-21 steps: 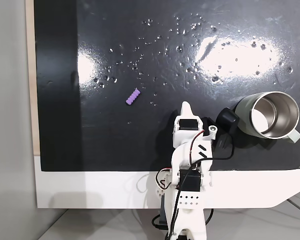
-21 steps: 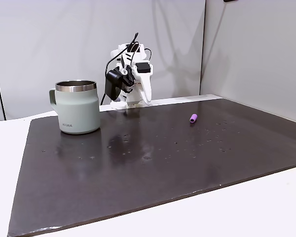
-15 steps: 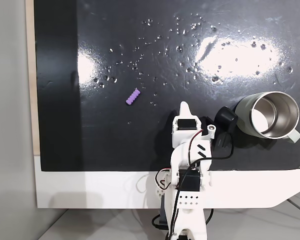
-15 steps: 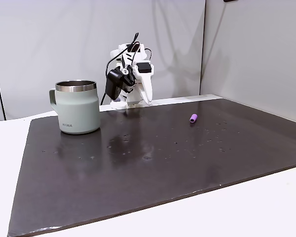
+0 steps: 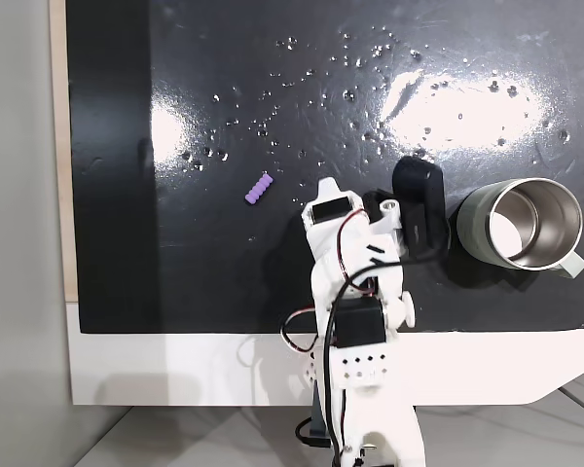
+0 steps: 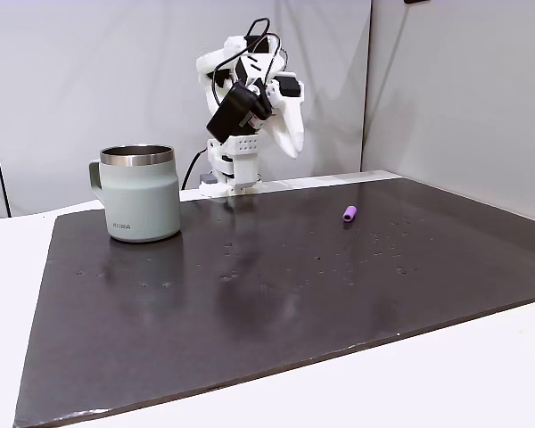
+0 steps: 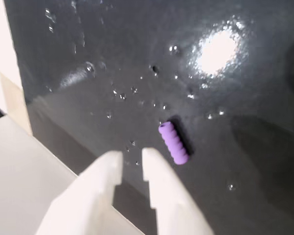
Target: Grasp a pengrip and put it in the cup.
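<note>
The white two-finger hand sits low centre in the wrist view, fingers slightly apart, holding nothing. The small lilac ribbed pengrip lies just right of its tips on the glossy black counter.

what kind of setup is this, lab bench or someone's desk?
Probably a small tabletop robot test bench. A glossy black mat lies on a white table against bare grey walls, holding just a steel-lined cup, a purple pengrip, and the white arm with its hand.

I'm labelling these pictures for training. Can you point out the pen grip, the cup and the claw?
pen grip [image 7: 173,143]: wrist view, middle of its ribbed body.
cup [image 6: 144,204]: a fixed view, pale outer wall.
claw [image 7: 132,158]: wrist view, midway between the white fingertips.
</note>
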You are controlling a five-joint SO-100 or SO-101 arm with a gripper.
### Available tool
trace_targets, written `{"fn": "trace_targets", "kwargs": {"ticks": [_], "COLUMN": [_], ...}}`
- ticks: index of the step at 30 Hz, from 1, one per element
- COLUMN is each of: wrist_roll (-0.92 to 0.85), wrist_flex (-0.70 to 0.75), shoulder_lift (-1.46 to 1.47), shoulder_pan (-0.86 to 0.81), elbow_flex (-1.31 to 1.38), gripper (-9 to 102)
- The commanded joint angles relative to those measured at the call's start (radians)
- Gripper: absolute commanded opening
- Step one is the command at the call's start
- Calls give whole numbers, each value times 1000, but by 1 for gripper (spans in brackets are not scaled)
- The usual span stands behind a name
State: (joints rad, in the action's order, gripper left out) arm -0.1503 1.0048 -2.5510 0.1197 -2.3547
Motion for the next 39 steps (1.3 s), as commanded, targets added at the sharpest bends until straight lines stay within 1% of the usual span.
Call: {"fn": "trace_targets", "kwargs": {"ticks": [1,9,22,28,39], "wrist_roll": [-12,-58,-75,-81,-97], "wrist_flex": [91,302,483,508,491], "shoulder_lift": [242,650,1025,1154,1304], "shoulder_pan": [38,98,255,305,322], "elbow_flex": [279,629,891,962,1019], "gripper": [8,20,25,26,25]}}
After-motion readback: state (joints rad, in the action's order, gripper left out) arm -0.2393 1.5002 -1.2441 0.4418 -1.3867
